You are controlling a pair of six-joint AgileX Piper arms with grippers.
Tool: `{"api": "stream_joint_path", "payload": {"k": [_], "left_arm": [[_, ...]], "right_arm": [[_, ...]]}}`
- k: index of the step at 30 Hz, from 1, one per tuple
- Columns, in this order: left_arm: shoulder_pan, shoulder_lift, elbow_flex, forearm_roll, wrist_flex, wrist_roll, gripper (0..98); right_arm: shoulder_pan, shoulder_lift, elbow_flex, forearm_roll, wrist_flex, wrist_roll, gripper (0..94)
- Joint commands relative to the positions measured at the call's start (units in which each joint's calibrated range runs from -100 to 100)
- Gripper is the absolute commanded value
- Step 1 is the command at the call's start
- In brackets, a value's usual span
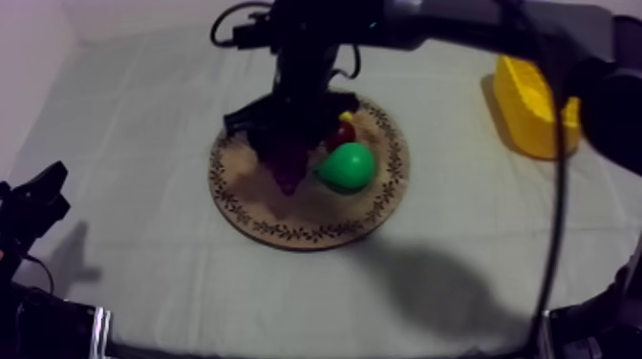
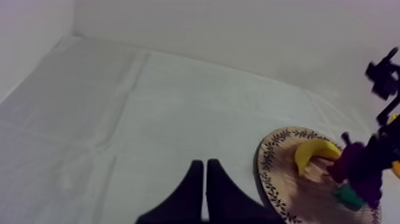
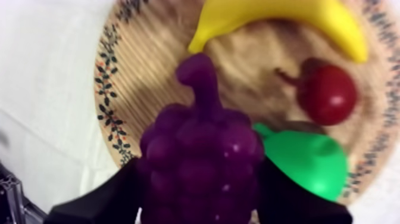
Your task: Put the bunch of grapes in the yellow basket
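Grey-white cloth (image 1: 143, 115) covers the table. Low at its left, my left gripper (image 2: 204, 164) rests with fingers pressed together. Over the round wooden board (image 1: 287, 227), my right gripper (image 1: 287, 143) pinches the bunch of grapes (image 3: 202, 161), beside the banana (image 3: 280, 18), small red fruit (image 3: 327, 92) and green pear (image 1: 346, 165). Far right stands the yellow basket (image 1: 530, 105).

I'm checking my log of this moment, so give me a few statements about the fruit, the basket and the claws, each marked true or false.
1. The right claw is shut on the bunch of grapes. True.
2. The banana lies in the yellow basket. False: it lies on the wooden board.
3. The left claw is open over the board. False: it is shut on nothing, over the cloth beside the board.
4. The pear lies on the board next to the small red fruit. True.
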Motion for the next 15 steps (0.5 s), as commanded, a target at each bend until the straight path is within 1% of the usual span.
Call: {"api": "stream_joint_path", "payload": {"k": [1, 7, 15], "left_arm": [[0.00, 0.00, -0.02, -0.04, -0.05, -0.01, 0.1], [0.00, 0.00, -0.02, -0.04, -0.05, -0.01, 0.1], [0.00, 0.00, -0.02, -0.04, -0.05, -0.01, 0.1]], "right_arm": [[0.59, -7.20, 2.51, 1.56, -0.77, 0.74, 27.5], [4.00, -20.51, 9.72, 5.38, -4.50, 4.08, 28.1], [11.44, -34.55, 18.38, 7.58, -9.26, 10.96, 28.9]]}}
